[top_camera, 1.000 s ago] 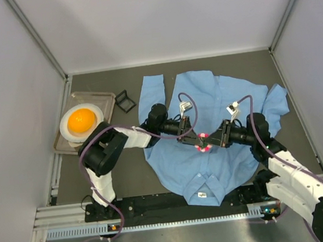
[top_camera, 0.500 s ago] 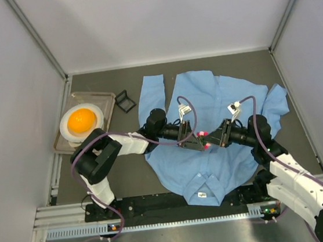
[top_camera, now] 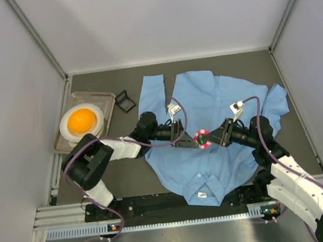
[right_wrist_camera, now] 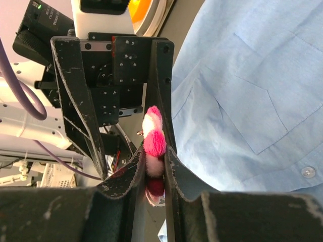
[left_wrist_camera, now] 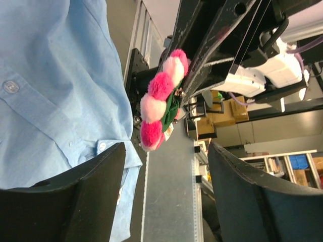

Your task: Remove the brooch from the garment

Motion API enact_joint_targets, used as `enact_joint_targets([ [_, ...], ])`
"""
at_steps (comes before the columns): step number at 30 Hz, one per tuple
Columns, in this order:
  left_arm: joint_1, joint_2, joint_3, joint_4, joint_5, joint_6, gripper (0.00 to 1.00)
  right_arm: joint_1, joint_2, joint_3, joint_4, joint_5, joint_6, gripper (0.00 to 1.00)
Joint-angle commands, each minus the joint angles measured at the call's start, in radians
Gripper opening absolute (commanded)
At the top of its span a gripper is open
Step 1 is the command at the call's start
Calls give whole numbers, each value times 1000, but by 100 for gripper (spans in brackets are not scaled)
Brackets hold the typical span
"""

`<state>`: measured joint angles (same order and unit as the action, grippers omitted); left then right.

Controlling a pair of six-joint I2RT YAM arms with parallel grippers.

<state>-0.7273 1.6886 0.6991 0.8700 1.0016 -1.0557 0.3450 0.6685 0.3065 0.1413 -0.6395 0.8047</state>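
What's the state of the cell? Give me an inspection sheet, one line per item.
Surface: dark table, partly covered by the shirt.
Job's things: shirt spread out; brooch seems clear of it.
Clutter: tray with plate and orange; small black object beside it.
Grippers: right gripper shut on brooch; left gripper open, facing it.
Cables: purple cables looped along both arms.
Surroundings: white walls; rail at near edge.
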Motion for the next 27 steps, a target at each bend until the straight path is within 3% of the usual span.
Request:
enact_joint_targets([
  [1,3,-23,-4,150,-44,-55,73,12,-15,6,75,6,30,0],
  [3,3,-12,2,156,-58,-63,76,12,-15,9,84,6,40,0],
  [11,3,77,8,447,-72,-219,49,12,-9,6,109,-9,56,0],
  [17,2,114,16,526,-77,-273,39,12,-4,6,110,-11,56,0],
  [25,3,103,20,517,-80,-260,34,12,5,2,116,-15,56,0],
  [27,3,106,17,524,-77,-265,44,12,2,5,107,-12,54,0],
])
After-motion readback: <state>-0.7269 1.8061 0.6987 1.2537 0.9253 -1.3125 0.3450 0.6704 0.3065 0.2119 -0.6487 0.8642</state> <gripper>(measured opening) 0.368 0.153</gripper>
